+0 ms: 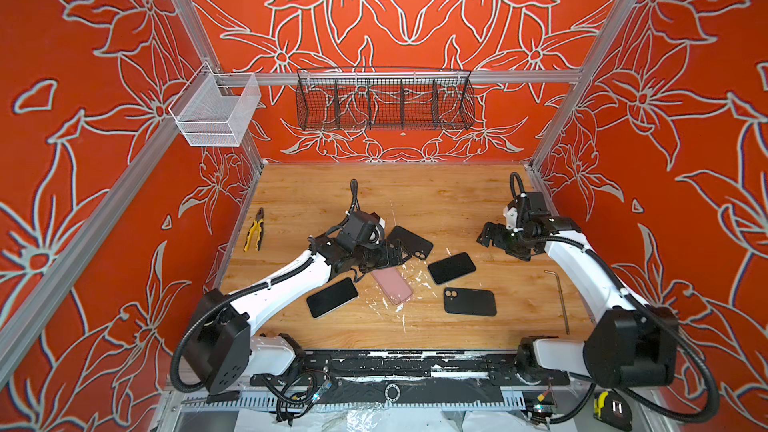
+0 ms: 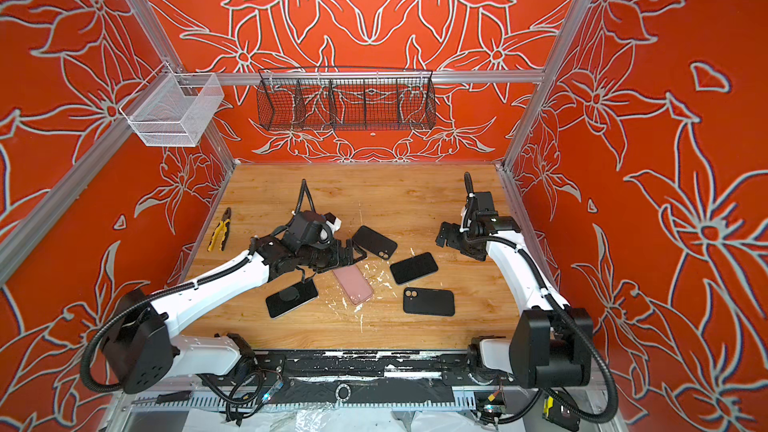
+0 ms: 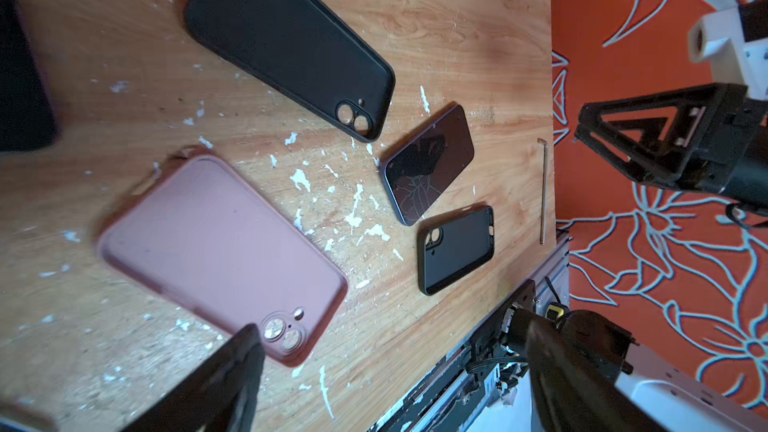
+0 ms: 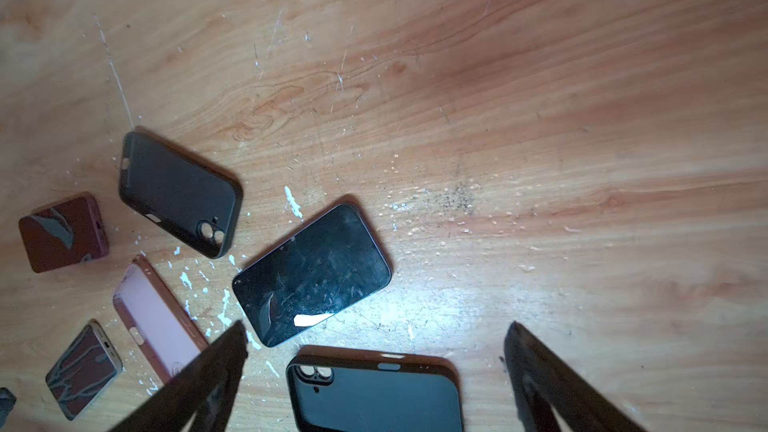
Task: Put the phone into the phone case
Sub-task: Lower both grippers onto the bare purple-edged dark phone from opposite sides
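On the wood table (image 1: 415,201), centre-front, three phones lie screen-up: one phone (image 1: 451,268) btwn two black cases, a second phone (image 1: 332,297) just beside the left forearm, and a third under the left gripper. The pink case (image 1: 395,288) lies cavity-up btwn the phones, touching none. The far black case (image 1: 411,241) and near black case (image 1: 469,302) seem cavity-up too. No phone is cased yet. The left gripper (image 1: 395,257) hovers over the pink case's far end, jaws spread wide and empty. The right gripper (image 1: 488,238) hangs well apart toward the table's right side, also spread and empty. The step in hand is prob. a phone pickup. To do it well: take the phone across its long edges, low, since it lies flat. Turn its camera corner to the case cutout, seat one end first, then press the other end down. Pin the case w/ the other arm, as soft cases slide. Keep pressure off the glass. Pliers (image 1: 254,229) and hex key (image 1: 561,301) sit clear at the sides. Writing: none legible. Screens are dark, cases show no logo, and the tape measure (image 1: 607,407) is too small to read.
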Controlling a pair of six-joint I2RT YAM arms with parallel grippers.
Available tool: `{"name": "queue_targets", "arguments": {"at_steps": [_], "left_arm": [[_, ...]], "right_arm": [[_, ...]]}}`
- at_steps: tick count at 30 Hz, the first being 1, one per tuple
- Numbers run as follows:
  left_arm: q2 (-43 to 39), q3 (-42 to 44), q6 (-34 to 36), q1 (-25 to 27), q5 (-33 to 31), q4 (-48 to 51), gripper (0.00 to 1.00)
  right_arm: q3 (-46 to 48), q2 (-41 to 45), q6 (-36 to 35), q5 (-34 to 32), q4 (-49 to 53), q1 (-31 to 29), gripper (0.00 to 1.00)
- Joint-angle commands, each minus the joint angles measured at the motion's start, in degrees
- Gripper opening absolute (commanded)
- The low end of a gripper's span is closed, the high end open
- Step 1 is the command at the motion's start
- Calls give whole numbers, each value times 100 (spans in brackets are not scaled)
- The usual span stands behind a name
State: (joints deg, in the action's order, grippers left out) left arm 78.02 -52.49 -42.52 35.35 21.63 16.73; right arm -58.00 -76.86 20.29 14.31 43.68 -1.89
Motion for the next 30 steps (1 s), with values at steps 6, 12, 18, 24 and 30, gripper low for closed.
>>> {"name": "queue_targets", "arguments": {"at_steps": [6, 12, 18, 24, 30], "left_arm": [[1231, -568, -336, 314, 769, -566, 97], [2051, -1063, -494, 376, 1200, -664, 97], [2420, -1204, -686, 402, 1176, -869, 97], [2808, -1387, -906, 402, 1212, -851, 97], [3040, -1474, -985, 407, 1421, -976, 97]], "right_arm": [[25, -906, -118, 626, -241, 4, 98], [268, -1124, -37, 974, -659, 4, 98], [363, -1388, 27, 1385, -867, -4, 98], [256, -1579, 28, 1448, -858, -46, 97], [254, -1798, -4, 1488, -836, -114, 96]]}}
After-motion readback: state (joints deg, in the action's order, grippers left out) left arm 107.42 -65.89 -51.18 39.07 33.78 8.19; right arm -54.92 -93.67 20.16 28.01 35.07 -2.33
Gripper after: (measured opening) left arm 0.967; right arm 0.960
